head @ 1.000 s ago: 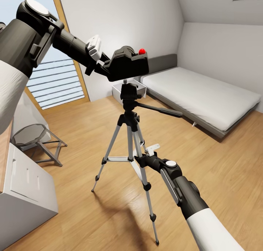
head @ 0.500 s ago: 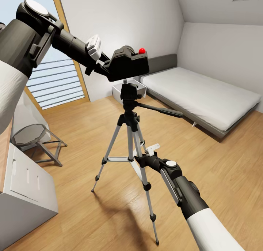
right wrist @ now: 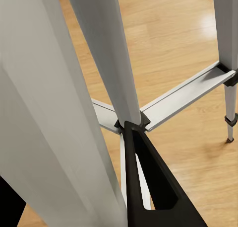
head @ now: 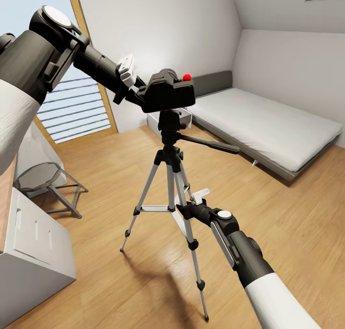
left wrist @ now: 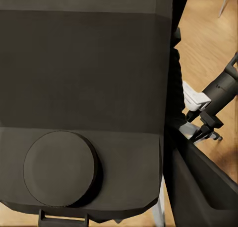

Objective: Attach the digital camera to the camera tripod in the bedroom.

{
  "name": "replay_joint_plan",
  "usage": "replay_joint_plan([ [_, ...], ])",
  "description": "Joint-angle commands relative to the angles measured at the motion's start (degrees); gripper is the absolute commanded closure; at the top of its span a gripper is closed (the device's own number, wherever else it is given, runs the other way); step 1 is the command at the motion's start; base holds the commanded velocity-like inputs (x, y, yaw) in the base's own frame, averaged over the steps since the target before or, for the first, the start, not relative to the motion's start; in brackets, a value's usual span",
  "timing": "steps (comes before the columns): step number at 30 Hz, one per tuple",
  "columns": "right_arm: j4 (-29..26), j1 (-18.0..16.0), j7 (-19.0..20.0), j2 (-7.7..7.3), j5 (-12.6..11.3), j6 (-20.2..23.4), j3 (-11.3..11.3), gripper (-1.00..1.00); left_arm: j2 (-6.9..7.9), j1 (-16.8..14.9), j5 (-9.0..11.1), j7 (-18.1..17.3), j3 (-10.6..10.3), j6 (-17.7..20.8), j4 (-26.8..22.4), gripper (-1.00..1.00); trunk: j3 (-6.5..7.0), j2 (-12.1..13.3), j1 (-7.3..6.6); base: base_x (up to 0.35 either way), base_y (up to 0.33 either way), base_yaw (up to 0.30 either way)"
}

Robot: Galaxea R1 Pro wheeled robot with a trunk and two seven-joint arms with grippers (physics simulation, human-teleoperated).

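Two risks imo. Your left gripper (head: 140,90) is clamped on the digital camera (head: 168,92), sitting right on the camera tripod (head: 168,175) head. Let go w/o it seated and it drops. Right gripper (head: 188,208) grips a leg; a tug tips it.

bright, even light | soft shadow under camera tripod (head: 172,194) | sharp render
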Motion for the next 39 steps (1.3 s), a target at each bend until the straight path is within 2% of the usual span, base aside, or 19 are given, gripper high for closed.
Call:
replay_joint_plan([
  [1,4.54,-0.04,-0.4,-0.01,4.69,0.58,-0.08,1.0,0.07,-0.09,-0.14,-0.28,-0.42,0.47,-0.07,1.0,-0.11,-0.1,0.04,0.0,0.0,0.0],
  [6,4.54,-0.04,-0.4,-0.02,4.69,0.52,-0.08,1.0,0.09,-0.09,0.01,-0.28,-1.34,0.5,-0.07,1.0,-0.11,-0.1,0.04,0.0,0.0,0.0],
  [23,4.54,-0.04,-0.4,-0.02,4.69,0.51,-0.08,1.0,0.19,-0.09,0.39,-0.28,-1.5,0.51,-0.07,1.0,-0.11,-0.1,0.04,0.0,0.0,0.0],
  [24,4.54,-0.04,-0.4,-0.02,4.69,0.51,-0.08,1.0,0.18,-0.09,0.39,-0.28,-1.5,0.52,-0.07,-1.0,-0.11,-0.1,0.04,0.0,0.0,0.0],
  [39,4.54,-0.04,-0.4,-0.02,4.75,0.51,-0.08,1.0,0.14,-0.09,0.4,-0.27,-1.52,2.45,-0.06,-1.0,-0.11,-0.1,0.04,0.0,0.0,0.0],
])
